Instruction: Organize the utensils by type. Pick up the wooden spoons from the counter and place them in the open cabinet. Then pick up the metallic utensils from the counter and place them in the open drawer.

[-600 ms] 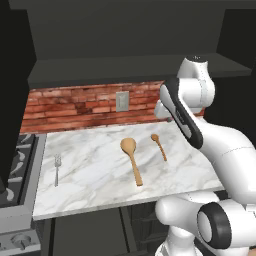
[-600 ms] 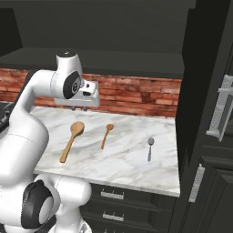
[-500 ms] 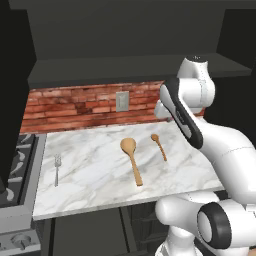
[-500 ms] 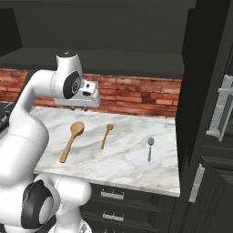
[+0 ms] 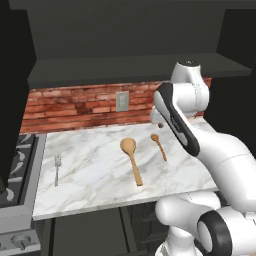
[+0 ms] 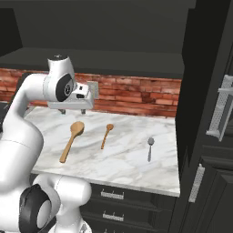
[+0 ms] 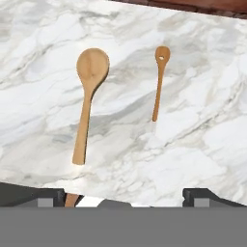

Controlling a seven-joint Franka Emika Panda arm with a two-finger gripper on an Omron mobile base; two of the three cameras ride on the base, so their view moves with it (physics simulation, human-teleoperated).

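Wooden spoons [image 7: 88,101] lie clear — gripper [image 6: 73,110] jaws hard to read.

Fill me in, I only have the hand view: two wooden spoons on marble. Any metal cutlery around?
Observer: Yes. A fork lies at the left end of the counter, next to the stove.
Operator: Just the fork?
Observer: No. A metal spoon lies to the right of the small wooden spoon, near the counter's right end.
Operator: Where's the gripper relative to the counter?
Observer: The gripper hangs clear above it, in front of the bowl of the big wooden spoon, touching nothing.
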